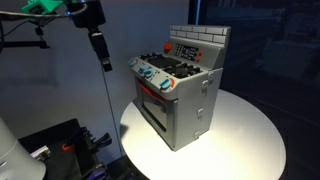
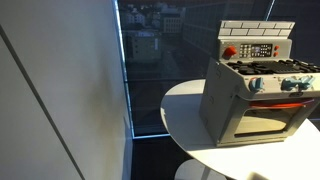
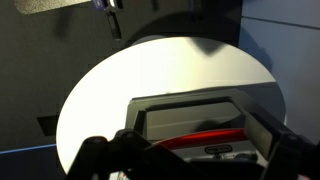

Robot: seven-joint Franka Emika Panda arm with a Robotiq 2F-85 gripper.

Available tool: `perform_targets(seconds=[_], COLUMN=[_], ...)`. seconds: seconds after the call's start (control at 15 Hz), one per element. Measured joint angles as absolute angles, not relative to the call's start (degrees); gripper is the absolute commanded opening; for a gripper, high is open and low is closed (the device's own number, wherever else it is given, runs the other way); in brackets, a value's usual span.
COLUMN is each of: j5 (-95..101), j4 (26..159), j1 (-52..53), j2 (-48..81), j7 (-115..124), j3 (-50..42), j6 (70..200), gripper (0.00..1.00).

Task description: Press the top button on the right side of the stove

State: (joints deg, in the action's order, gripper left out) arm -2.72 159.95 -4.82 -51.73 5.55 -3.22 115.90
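Note:
The small grey toy stove (image 1: 178,95) stands on a round white table (image 1: 240,135), with its brick-pattern back panel, dark control display, red button and teal front knobs. It shows in both exterior views (image 2: 255,90). In the wrist view I look down on its front, with a red strip across it. My gripper (image 3: 190,160) shows at the top left of the first exterior view and in the wrist view. Its dark fingers sit wide apart at the bottom corners, open and empty, above the stove. The stove's right-side buttons show right of the control display in both exterior views.
The table edge (image 3: 90,100) curves round the stove, with dark floor beyond it. My black gripper hangs from a green mount (image 1: 100,45) left of the stove. A dark window (image 2: 150,60) lies behind the table. Cables and gear (image 1: 60,145) lie on the floor.

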Motion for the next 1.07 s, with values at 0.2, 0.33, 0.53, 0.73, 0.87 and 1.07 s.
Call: perform_targets(seconds=[0.2, 0.33, 0.53, 0.73, 0.87, 1.07], j5=[-2.72, -2.72, -2.72, -2.72, -2.72, -2.7], j4=[157.76, 155.7, 151.77, 147.06, 144.03, 139.91], j1=[-5.3, -5.88, -6.75, -7.62, -8.02, -8.32], j2=[-50.37, -48.74, -45.26, -40.52, -37.17, -32.07], j7=[5.69, 6.44, 7.87, 9.55, 10.22, 10.45], j3=[-3.22, -3.22, -3.22, -3.22, -3.23, -3.29], j6=[116.44, 117.07, 117.75, 118.27, 118.74, 120.36], gripper=[1.0, 1.0, 1.0, 1.0, 1.0, 1.0])
